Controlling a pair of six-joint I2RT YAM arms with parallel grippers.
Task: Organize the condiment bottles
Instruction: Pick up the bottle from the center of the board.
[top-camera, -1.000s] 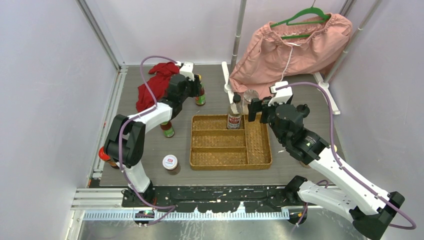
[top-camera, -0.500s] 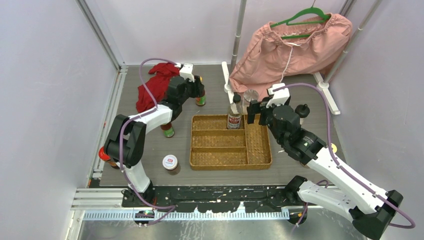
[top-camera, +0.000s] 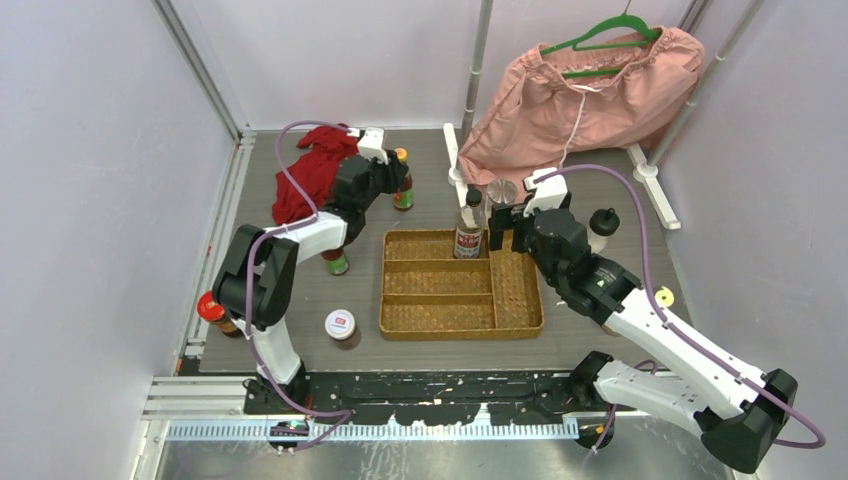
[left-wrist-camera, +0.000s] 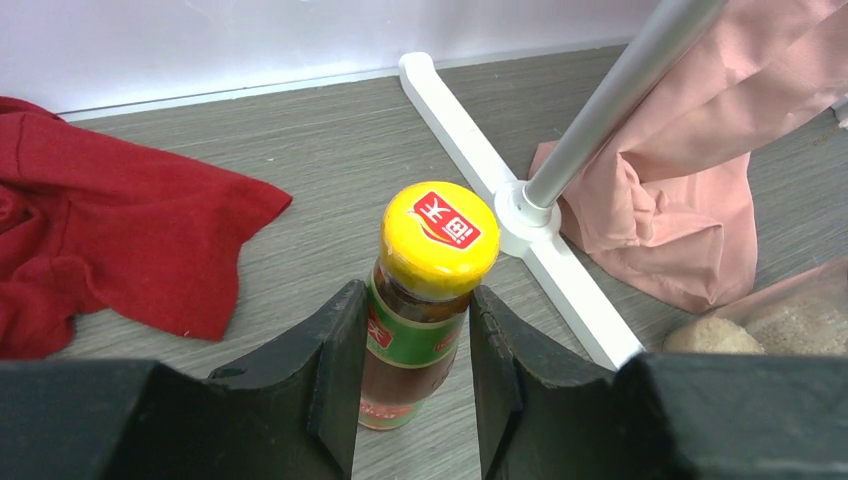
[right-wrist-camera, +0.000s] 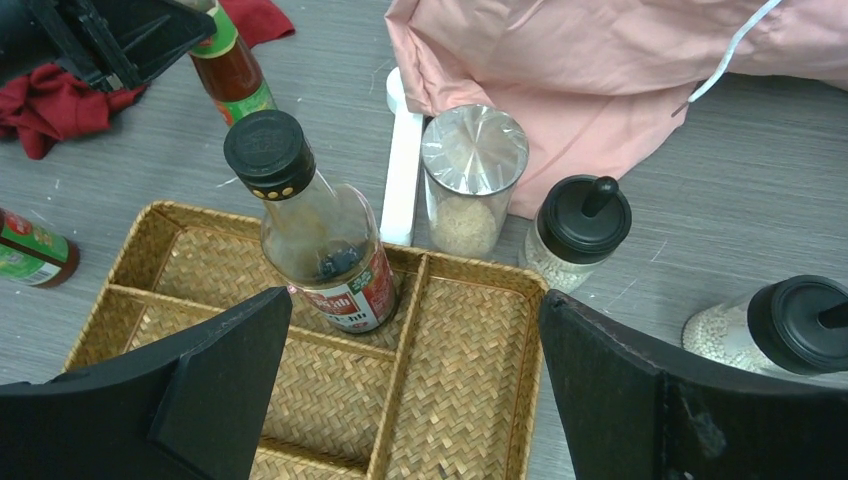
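Note:
A green-labelled, yellow-capped sauce bottle (left-wrist-camera: 432, 290) (top-camera: 402, 190) stands on the table behind the wicker tray (top-camera: 520, 322). My left gripper (left-wrist-camera: 418, 340) (top-camera: 392, 182) has closed on its sides. A tall clear bottle with a black cap (right-wrist-camera: 318, 235) (top-camera: 469, 226) stands in the tray's back compartment. My right gripper (right-wrist-camera: 415, 305) (top-camera: 507, 228) hangs wide open over the tray's right compartment, holding nothing. A second green-labelled bottle (top-camera: 335, 260) stands left of the tray. A white-lidded jar (top-camera: 341, 326) and a red-capped bottle (top-camera: 213, 313) sit nearer the front left.
A silver-lidded jar (right-wrist-camera: 472, 180) and two black-capped shakers (right-wrist-camera: 578, 235) (right-wrist-camera: 790, 325) stand behind and right of the tray. A yellow lid (top-camera: 662, 298) shows at the right. A red cloth (top-camera: 310, 175) lies at back left. A pink garment (top-camera: 580, 100) hangs on a white-footed stand (left-wrist-camera: 470, 130).
The left fingers have drawn in against the yellow-capped bottle. The right arm has come down slightly over the tray, uncovering more of a black-capped shaker behind it.

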